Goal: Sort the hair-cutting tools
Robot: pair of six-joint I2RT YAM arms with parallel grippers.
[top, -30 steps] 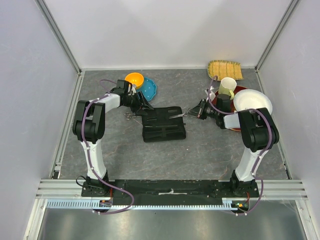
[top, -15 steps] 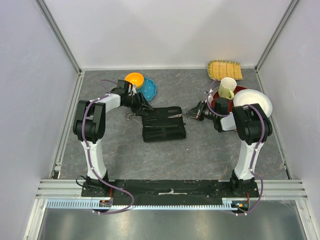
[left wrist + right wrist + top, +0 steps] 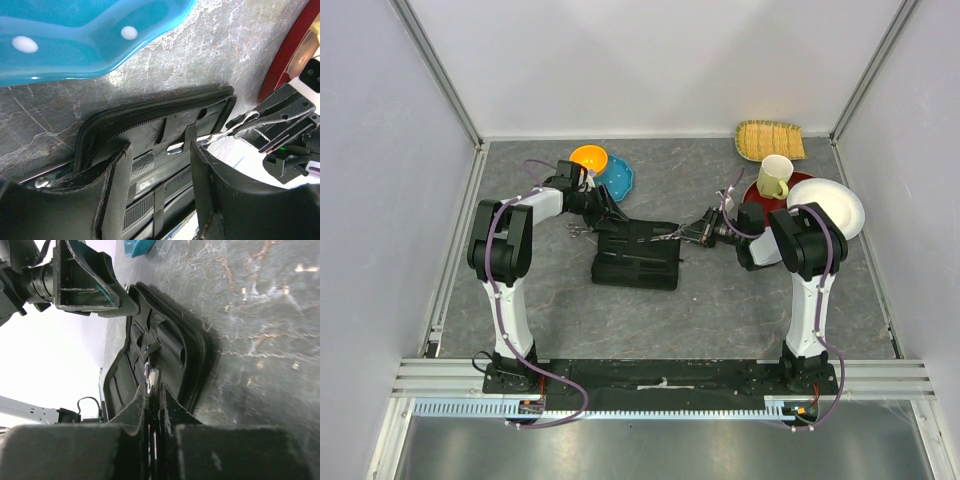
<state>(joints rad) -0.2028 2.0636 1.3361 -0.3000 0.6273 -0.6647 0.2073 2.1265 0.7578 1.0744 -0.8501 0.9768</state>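
Note:
The flat black zip case (image 3: 635, 265) lies open mid-table. My right gripper (image 3: 692, 233) is shut on silver scissors (image 3: 665, 237), whose blades reach under a strap inside the case. In the right wrist view the jaws (image 3: 154, 390) pinch the scissors (image 3: 152, 374) over the case (image 3: 195, 355). My left gripper (image 3: 608, 215) is open over the case's far left corner; its fingers (image 3: 115, 190) stand apart above the case (image 3: 150, 112). The held scissors' blade (image 3: 200, 143) shows there, and a black comb (image 3: 137, 212) under straps. Second scissors (image 3: 578, 230) lie left of the case.
An orange bowl (image 3: 588, 158) and a teal plate (image 3: 617, 176) sit behind the left gripper. A red plate (image 3: 757, 192), a cream mug (image 3: 776, 175), a white bowl (image 3: 825, 205) and a woven mat (image 3: 770, 140) stand at the back right.
My right gripper has moved left with the scissors, sliding their blades further into the case. The case has shifted and turned a little toward the near left. The left gripper has barely moved.

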